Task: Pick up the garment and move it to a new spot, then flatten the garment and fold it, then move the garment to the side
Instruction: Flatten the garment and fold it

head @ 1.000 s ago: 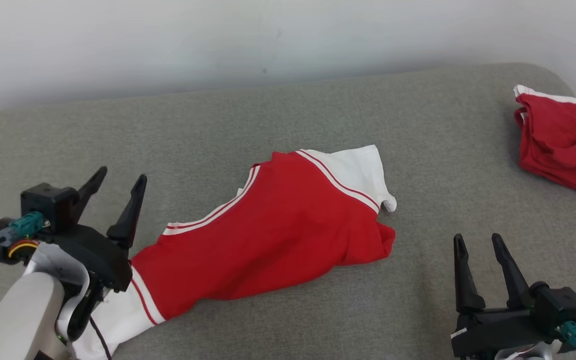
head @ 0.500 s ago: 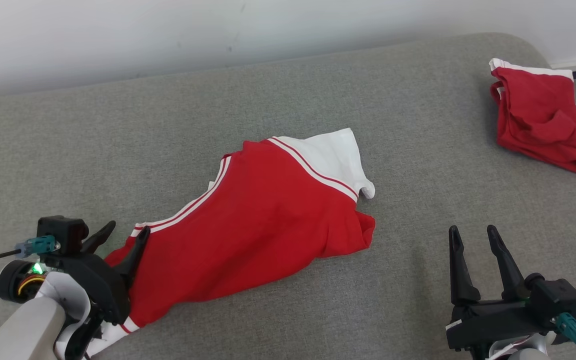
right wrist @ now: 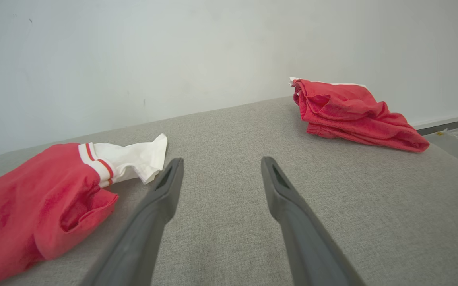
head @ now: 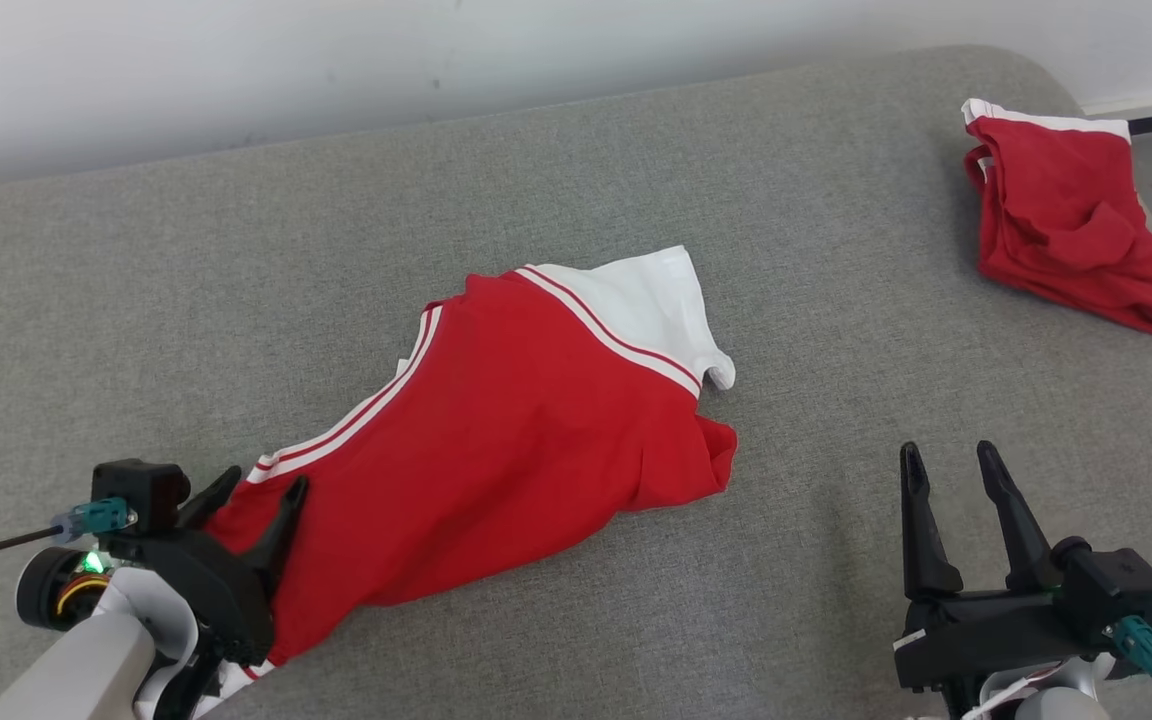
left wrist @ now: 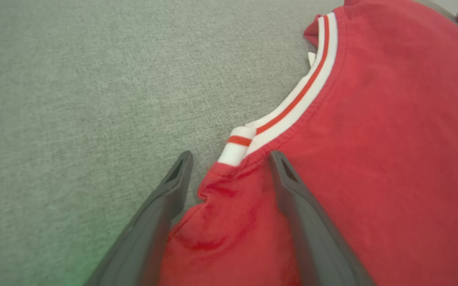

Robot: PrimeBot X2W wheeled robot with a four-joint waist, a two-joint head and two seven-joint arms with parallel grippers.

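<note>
Astride the garment's (head: 496,440) corner, lower now: left gripper (head: 266,478), fingers (left wrist: 292,194) apart; right gripper (head: 948,450) spread.

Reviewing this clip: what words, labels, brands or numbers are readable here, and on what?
None can be read.
The red and white garment shows stripes only, no print.
The second red garment, the grey cushion, the left gripper and the right gripper carry no legible marking.

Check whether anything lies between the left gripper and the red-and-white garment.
Nothing visible does. The open left gripper straddles the near edge of the red garment with white striped trim on the grey fabric surface. The crumpled red cloth lies far off at the right corner.
</note>
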